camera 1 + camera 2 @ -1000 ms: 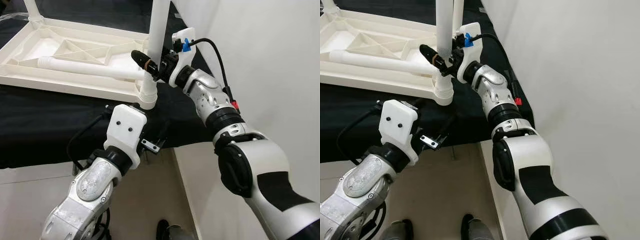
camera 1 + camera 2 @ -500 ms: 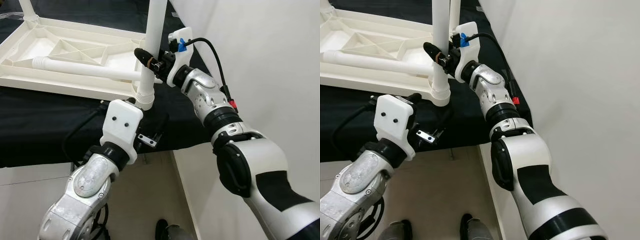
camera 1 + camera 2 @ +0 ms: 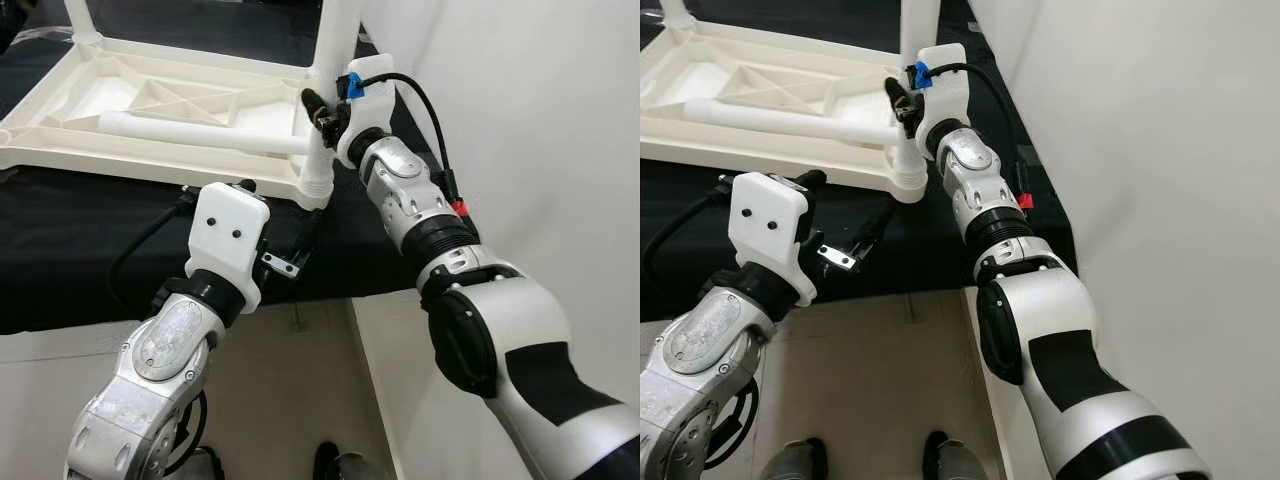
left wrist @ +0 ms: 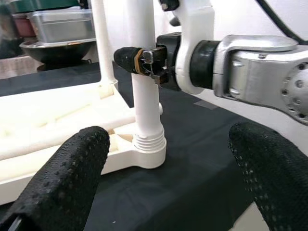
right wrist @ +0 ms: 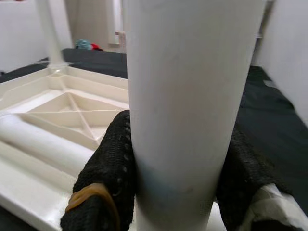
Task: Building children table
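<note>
A white plastic table top (image 3: pixel 100 165) lies upside down on a black cloth. An upright white leg (image 3: pixel 335 40) stands in its near right corner socket (image 3: pixel 316 190). My right gripper (image 3: pixel 320 105) is shut on this leg well above the socket; the right wrist view has the leg (image 5: pixel 187 96) between both black fingers. My left gripper (image 4: pixel 166 178) is open, low in front of that corner, touching nothing. A loose leg (image 3: pixel 200 133) lies across the underside. Another leg (image 3: pixel 80 20) stands at the far left corner.
A white wall (image 3: pixel 530 120) rises close on the right. The black cloth (image 3: pixel 60 260) hangs over the near edge above a beige floor (image 3: pixel 300 400). Metal bowls and containers (image 4: pixel 57 29) sit far behind the table.
The table has shifted, so it sits further right in view. My right gripper stays shut on the leg. My left gripper has drawn slightly left of the corner socket.
</note>
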You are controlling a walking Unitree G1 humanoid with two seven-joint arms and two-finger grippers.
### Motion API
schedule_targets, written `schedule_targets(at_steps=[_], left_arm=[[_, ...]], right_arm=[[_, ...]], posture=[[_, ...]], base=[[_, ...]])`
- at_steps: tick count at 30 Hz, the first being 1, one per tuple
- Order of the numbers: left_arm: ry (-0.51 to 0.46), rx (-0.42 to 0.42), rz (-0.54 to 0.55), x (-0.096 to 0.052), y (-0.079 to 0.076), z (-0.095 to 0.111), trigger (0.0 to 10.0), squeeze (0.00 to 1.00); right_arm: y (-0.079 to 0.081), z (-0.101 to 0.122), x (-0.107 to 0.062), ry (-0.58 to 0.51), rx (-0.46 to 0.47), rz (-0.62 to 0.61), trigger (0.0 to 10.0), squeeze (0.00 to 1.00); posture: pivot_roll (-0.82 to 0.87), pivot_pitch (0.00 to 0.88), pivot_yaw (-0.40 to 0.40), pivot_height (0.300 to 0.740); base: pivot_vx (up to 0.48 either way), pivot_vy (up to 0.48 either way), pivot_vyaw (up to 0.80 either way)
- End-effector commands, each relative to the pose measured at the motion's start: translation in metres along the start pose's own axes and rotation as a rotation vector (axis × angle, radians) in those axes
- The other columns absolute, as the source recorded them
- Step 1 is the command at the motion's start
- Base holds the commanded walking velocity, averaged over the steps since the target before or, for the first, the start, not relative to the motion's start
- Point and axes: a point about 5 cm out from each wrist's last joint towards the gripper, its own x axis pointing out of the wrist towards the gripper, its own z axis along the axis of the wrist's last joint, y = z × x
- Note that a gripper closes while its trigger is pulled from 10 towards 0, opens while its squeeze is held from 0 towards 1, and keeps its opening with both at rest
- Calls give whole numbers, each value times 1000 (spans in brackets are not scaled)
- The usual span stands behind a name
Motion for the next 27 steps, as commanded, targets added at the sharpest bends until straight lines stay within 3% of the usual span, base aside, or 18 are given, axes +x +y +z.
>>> schedule_targets(at_steps=[1, 2, 3, 5, 6, 9, 16, 17, 19, 23, 24, 27], left_arm=[[13, 3, -8, 1, 0, -2, 10000, 0], [13, 3, -8, 1, 0, -2, 10000, 0], [14, 5, -8, 1, 0, -3, 10000, 0], [14, 5, -8, 1, 0, -3, 10000, 0], [13, 5, -7, 2, 0, -2, 10000, 0], [10, 2, -7, 2, -1, -2, 10000, 0], [7, -1, -10, 3, -2, -1, 10000, 0], [9, -6, -15, 3, -4, -2, 10000, 0], [9, -6, -15, 3, -4, -2, 10000, 0], [12, -9, -18, 2, -6, -3, 10000, 0], [13, -10, -18, 2, -6, -3, 10000, 0], [13, -11, -18, 2, -6, -3, 10000, 0]], right_arm=[[-12, -19, -5, 93, -27, -88, 0, 0], [-12, -19, -5, 93, -27, -88, 0, 0], [-16, -17, -5, 96, 5, -174, 0, 0], [-16, -17, -5, 96, 5, -174, 0, 0], [-18, -14, -4, 96, 2, -271, 0, 0], [-18, -11, -4, 98, 6, -365, 0, 0], [-15, -9, -4, 93, 19, -450, 0, 0], [-7, -8, -4, 95, 59, -524, 0, 0], [-7, -8, -4, 95, 59, -524, 0, 0], [10, -6, -1, 95, 99, -507, 0, 0], [14, -5, 0, 87, 102, -484, 10000, 0], [17, -3, 1, 79, 101, -462, 10000, 0]], posture=[[86, 225, -167, 740], [86, 225, -167, 740], [86, 226, -169, 740], [86, 226, -169, 740], [82, 225, -169, 740], [80, 224, -170, 740], [81, 224, -172, 740], [80, 225, -174, 740], [80, 225, -174, 740], [80, 225, -175, 740], [80, 226, -176, 740], [78, 226, -175, 740]], base=[[0, 0, 0], [0, 0, 0], [0, 0, 0], [0, 0, 0], [0, 0, 0], [0, 0, 0], [0, 0, 0], [0, 0, 0], [0, 0, 0], [0, 0, 0], [0, 0, 0], [0, 0, 0]])
